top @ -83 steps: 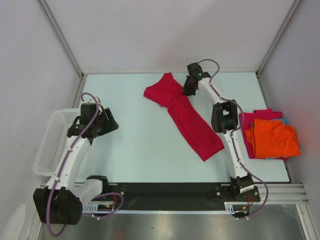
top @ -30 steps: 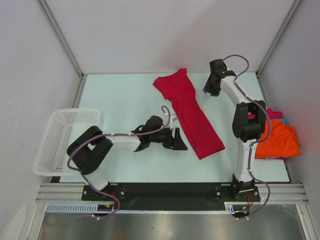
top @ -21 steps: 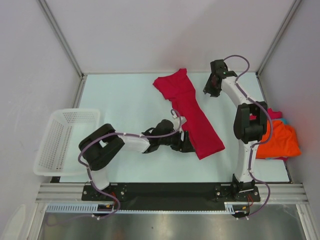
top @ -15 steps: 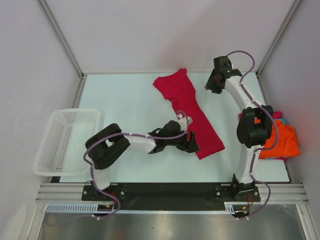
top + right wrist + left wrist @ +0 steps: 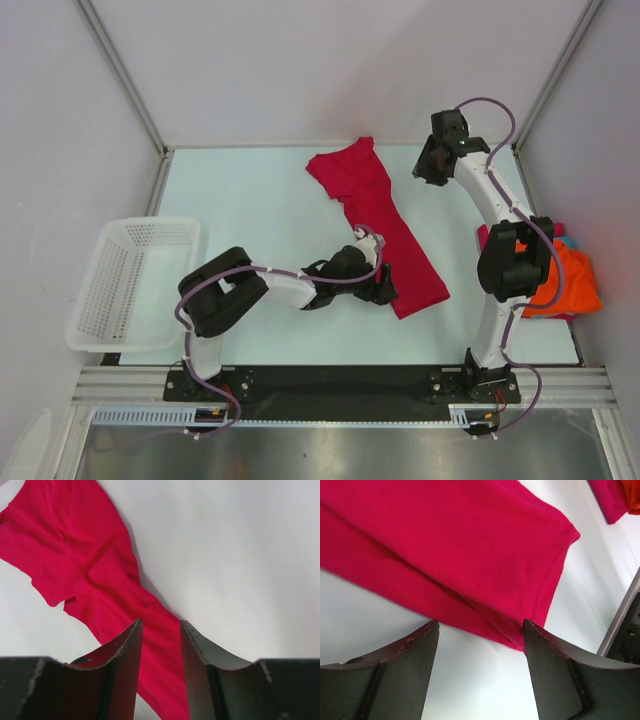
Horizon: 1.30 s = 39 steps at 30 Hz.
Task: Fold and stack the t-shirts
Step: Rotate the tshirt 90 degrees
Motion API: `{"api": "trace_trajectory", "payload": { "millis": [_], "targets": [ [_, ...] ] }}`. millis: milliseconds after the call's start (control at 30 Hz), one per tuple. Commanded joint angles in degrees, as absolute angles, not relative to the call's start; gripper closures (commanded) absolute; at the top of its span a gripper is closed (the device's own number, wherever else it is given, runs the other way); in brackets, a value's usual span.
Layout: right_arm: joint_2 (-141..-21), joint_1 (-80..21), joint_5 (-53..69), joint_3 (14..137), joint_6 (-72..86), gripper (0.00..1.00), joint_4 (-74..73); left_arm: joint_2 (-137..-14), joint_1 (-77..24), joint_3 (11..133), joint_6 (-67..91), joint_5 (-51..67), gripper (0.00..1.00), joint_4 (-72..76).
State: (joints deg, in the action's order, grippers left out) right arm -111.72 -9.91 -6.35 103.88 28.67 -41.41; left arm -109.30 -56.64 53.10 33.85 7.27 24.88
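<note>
— Shirts first: where did they lie?
— The red shirt (image 5: 385, 225) stretched as a long band on the desk (image 5: 250, 200), from the upper centre of the top view down toward the lower right. An orange shirt (image 5: 575, 282) lay at the right edge.
— And the grippers?
— The left gripper (image 5: 385, 290) stood open at the red shirt's lower hem, holding nothing. The right gripper (image 5: 430, 165) hung open and empty just right of the shirt's upper end.
</note>
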Motion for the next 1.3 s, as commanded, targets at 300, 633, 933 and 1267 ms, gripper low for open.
{"api": "trace_trajectory", "payload": {
  "millis": [300, 633, 933, 1267],
  "targets": [
    [-110.21, -10.28, -7.91, 105.73, 27.42, 0.59, -42.98, -115.05, -56.87, 58.09, 35.77, 8.26, 0.27, 25.23],
    [-109.51, -10.02, -9.05, 105.73, 27.42, 0.60, -43.59, -113.13, -55.90, 62.50, 37.53, 8.35, 0.90, 13.01],
    [-107.32, -10.37, -7.91, 103.01, 27.95, 0.62, -43.16, -99.24, -50.02, 53.46, 38.76, 5.89, 1.00, 4.75],
    [-102.23, -13.79, -4.93, 95.63, 28.74, 0.61, -41.58, -77.53, -42.89, 41.22, 39.38, 5.18, 1.00, -6.14]
  ]
}}
